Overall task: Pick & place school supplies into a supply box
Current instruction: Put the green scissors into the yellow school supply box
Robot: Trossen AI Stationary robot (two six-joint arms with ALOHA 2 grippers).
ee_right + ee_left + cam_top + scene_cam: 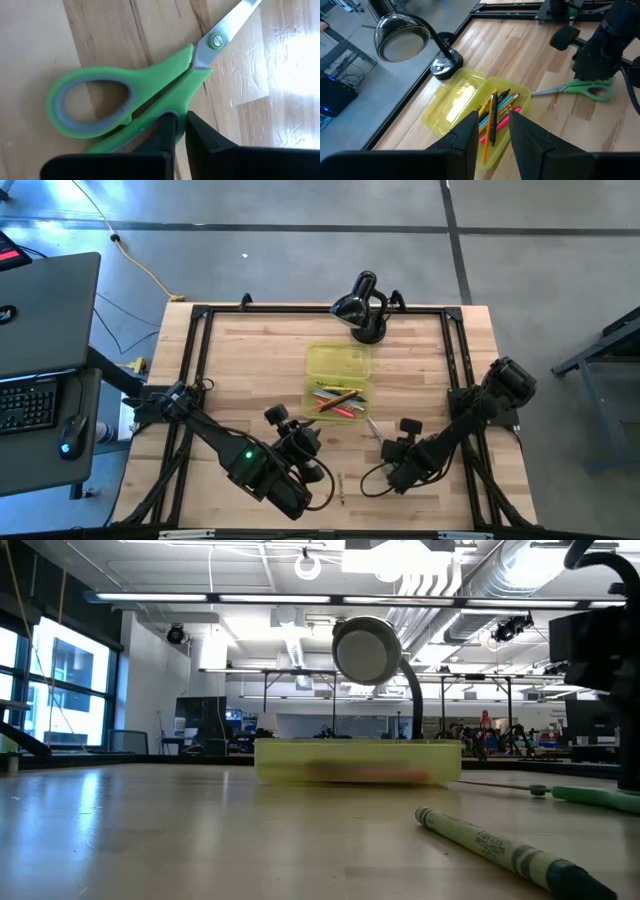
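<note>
Two grippers work the near half of the worktop (pixel 250 350), which is framed by a black rail. The right gripper (pixel 180 131) has its fingers pinched on one green handle of the scissors (pixel 135 97), which lie flat on the wood right of the supply box (pixel 338 380); their blades point toward the box. The left gripper (pixel 490 132) hovers near the box's near end, fingers spread and holding nothing. Pens and pencils (pixel 495 115) lie lengthwise inside the box. A green crayon (pixel 505 850) lies loose near the front edge. A desk lamp (pixel 362 308) stands just behind the box.
</note>
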